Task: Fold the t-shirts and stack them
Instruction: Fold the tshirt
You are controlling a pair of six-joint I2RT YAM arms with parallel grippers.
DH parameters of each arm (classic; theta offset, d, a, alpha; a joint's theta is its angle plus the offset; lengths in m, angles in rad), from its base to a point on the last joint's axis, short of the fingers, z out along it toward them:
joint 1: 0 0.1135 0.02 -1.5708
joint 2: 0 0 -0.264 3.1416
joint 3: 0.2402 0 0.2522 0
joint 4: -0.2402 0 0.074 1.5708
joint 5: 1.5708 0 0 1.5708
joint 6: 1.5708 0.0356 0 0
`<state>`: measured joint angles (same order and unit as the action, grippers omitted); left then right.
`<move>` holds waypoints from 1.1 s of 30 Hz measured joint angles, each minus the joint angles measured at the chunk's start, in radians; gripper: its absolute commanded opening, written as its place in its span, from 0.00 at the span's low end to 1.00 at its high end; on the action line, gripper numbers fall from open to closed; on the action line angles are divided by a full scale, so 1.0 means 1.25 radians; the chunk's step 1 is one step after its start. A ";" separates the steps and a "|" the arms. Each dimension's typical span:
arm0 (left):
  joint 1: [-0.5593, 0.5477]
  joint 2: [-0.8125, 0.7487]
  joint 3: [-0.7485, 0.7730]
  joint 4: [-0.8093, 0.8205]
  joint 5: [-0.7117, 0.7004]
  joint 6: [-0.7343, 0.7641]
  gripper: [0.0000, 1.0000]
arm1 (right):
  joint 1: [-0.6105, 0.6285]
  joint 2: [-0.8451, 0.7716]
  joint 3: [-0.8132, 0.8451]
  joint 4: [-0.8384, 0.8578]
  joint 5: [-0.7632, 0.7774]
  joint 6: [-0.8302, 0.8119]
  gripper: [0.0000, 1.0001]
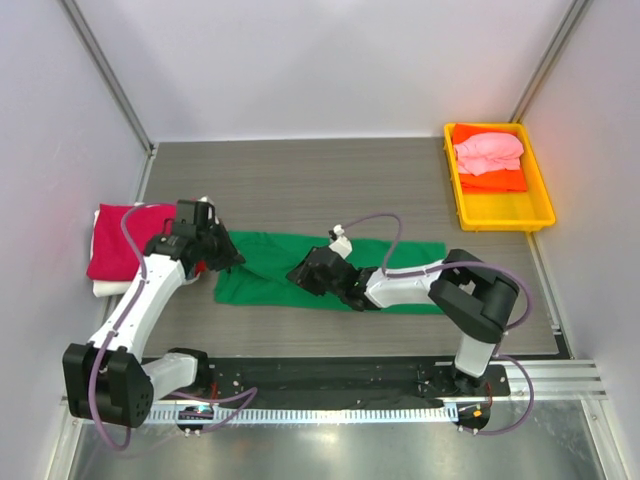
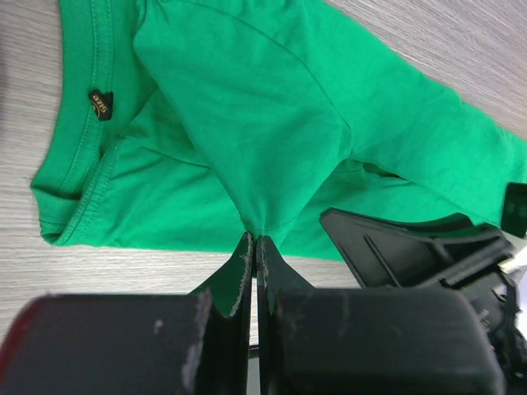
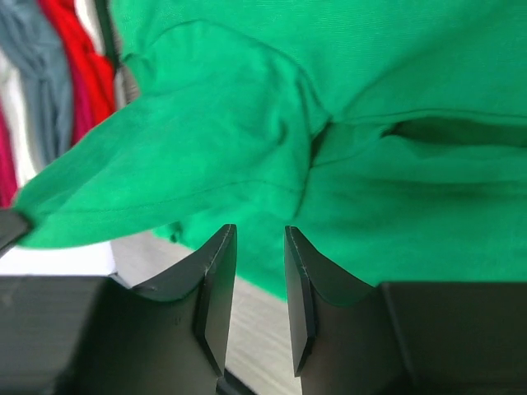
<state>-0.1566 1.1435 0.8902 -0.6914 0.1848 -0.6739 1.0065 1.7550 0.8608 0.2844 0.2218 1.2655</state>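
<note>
A bright green t-shirt (image 1: 265,270) lies spread out lengthwise across the middle of the table. My left gripper (image 1: 232,258) is at its left end, shut on a pinch of the green shirt (image 2: 272,107) at the sleeve's edge, and lifts that fold; the collar with its label (image 2: 99,103) lies flat. My right gripper (image 1: 298,272) is open and empty, low over the near edge of the green shirt (image 3: 395,189). A folded crimson shirt (image 1: 125,240) tops a stack at the far left, with a white one (image 1: 100,288) beneath it.
A yellow tray (image 1: 500,215) at the back right holds a pink shirt (image 1: 488,152) on an orange one (image 1: 490,182). Red (image 3: 78,58) and grey (image 3: 37,74) cloth of the left stack shows in the right wrist view. The right gripper's body (image 2: 412,247) is close beside the left fingers.
</note>
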 measured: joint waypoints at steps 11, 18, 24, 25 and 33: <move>0.000 0.025 0.009 0.002 -0.007 0.006 0.00 | 0.002 0.092 0.028 0.015 0.005 0.024 0.34; 0.000 0.030 0.009 0.002 -0.007 0.012 0.00 | 0.007 0.116 0.058 0.024 0.006 0.026 0.33; 0.000 0.030 0.009 0.002 -0.007 0.020 0.00 | 0.009 0.137 0.079 0.023 0.009 0.034 0.26; 0.000 0.030 0.009 0.002 -0.007 0.020 0.00 | 0.009 0.138 0.080 0.022 0.010 0.034 0.25; 0.000 0.034 0.011 0.002 -0.007 0.022 0.00 | 0.010 0.137 0.081 0.005 0.021 0.035 0.01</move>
<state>-0.1566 1.1854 0.9039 -0.6891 0.1761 -0.6460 1.0191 1.9266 0.9615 0.2901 0.2478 1.3098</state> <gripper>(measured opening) 0.006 0.063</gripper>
